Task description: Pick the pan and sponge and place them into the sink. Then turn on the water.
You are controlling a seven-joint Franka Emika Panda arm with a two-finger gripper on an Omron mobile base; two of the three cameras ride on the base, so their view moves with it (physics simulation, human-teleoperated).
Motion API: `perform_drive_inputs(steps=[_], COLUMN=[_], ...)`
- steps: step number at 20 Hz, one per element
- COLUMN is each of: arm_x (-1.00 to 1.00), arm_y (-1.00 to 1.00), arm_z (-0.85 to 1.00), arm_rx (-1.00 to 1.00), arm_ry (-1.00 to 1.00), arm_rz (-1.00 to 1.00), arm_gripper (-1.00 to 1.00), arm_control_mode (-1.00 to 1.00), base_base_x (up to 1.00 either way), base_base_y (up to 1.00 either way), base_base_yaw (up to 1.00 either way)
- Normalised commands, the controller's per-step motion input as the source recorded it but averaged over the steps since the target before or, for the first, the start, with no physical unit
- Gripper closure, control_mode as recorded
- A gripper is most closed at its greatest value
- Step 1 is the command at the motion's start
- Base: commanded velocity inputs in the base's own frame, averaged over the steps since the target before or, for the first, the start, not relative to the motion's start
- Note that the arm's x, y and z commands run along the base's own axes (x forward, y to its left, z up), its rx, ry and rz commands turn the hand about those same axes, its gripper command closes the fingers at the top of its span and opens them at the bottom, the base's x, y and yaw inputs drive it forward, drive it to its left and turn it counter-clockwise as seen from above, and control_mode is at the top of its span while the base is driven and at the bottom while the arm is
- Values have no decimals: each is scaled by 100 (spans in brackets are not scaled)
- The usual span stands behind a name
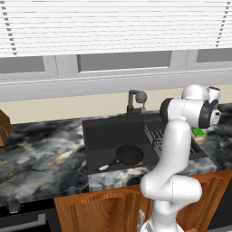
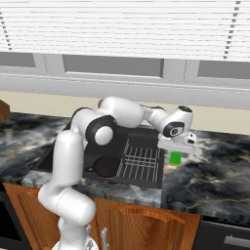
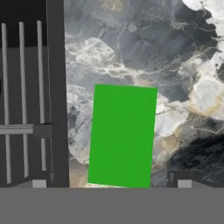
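You are looking at one small round black frying pan (image 1: 129, 154) at 6 o'clock in one dark grey rectangular sink (image 1: 97, 136), one bright green rectangular sponge (image 3: 123, 136) at 3 o'clock of it, one dark faucet (image 1: 135, 102) at 12 o'clock, one wire rack (image 2: 141, 160), and one marbled stone counter (image 1: 41, 154).
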Motion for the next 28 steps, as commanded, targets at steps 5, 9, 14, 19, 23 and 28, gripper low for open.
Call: perform_drive_inputs(steps=[5,9,14,19,23,28], arm_x=[10,10,10,11,12,12], arm_y=[-2,-3,0,0,-4,-5], arm_z=[-15,-16,-16,-16,-17,-17], arm_rx=[0,0,0,0,-1,-2], arm_ry=[0,0,0,0,0,0], arm_rz=[-1,-1,-1,-1,-1,-1], arm_gripper=[-100,-100,-100,-100,-100,-100], arm_control_mode=[-100,-100,-100,-100,-100,-100], base_base_x=[0,0,0,0,0,0], base_base_y=[0,0,0,0,0,0], base_base_yaw=[0,0,0,0,0,0])
